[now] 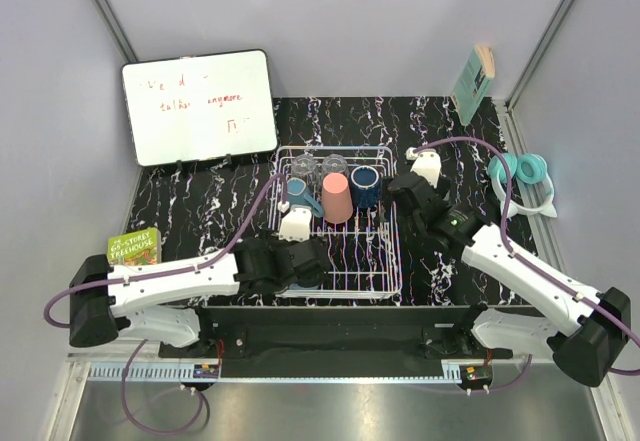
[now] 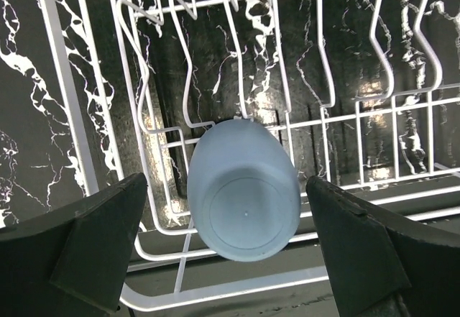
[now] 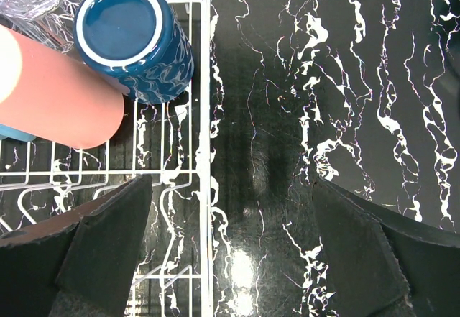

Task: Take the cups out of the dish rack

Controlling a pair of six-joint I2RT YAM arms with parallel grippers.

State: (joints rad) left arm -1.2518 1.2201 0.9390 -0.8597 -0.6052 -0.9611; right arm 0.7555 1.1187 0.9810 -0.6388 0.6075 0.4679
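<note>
Cups are all seen inside the dish rack [image 1: 391, 261], which sits on the black marbled table [image 1: 200, 191] between the two arms. One light blue mug [image 2: 244, 195] lies on the wires at the rack's near end, its base turned toward the left wrist camera. Further back, a second light blue mug [image 1: 299, 197], a salmon-pink tumbler [image 1: 337, 198], a dark navy mug [image 1: 364, 187] and two clear glasses [image 1: 303, 167] are packed close together.

All are judged light and rigid, with smooth, possibly slippery walls; the glasses are likely the most fragile. The near mug is best taken across its round body at mid-height and lifted clear of the wire prongs so that nothing is snagged.

The left gripper [image 2: 226, 216] is held with its fingers wide apart, one on either side of this mug and not touching it. The right gripper [image 3: 230, 238] is likewise spread, over bare table just beside the rack's right rim, near the navy mug.
</note>
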